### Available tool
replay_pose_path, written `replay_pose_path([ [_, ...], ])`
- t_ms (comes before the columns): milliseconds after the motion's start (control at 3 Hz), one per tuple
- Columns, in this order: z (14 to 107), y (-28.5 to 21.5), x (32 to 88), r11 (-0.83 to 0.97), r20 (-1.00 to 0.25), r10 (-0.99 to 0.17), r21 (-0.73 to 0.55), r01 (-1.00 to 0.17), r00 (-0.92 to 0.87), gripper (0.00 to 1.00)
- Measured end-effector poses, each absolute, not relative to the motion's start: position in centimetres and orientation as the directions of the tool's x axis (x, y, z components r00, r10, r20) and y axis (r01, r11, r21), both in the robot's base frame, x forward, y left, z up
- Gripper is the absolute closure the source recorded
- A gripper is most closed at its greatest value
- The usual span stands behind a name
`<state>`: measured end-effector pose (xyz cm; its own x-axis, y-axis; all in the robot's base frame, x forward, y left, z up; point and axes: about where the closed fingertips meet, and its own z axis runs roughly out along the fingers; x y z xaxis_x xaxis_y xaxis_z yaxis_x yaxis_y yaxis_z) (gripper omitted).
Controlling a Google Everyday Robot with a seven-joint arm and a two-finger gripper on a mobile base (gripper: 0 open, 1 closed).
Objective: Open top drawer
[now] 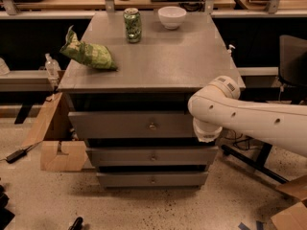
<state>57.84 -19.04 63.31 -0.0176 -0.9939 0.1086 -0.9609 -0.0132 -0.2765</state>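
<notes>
The top drawer (120, 124) is the tallest grey front under the cabinet top, with a small round metal knob (152, 126) at its centre. It stands slightly open. My white arm (249, 119) reaches in from the right. My gripper (207, 133) is at the drawer's right end, right of the knob and at about its height, mostly hidden behind the wrist.
Two shorter drawers (152, 155) lie below. On the cabinet top (163, 61) are a green chip bag (88, 54), a green can (132, 25) and a white bowl (171, 17). A cardboard box (57, 147) stands at the left. A chair base (254, 164) is at the right.
</notes>
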Motion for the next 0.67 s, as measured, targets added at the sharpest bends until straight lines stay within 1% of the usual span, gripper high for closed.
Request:
replay_pose_path([
  [333,63.89,-19.13,57.00,-0.009,0.112,-0.993,-0.276,-0.961,-0.023,1.00],
  [667,64.38,-19.13,57.00,-0.009,0.112,-0.993,-0.276,-0.961,-0.023,1.00],
])
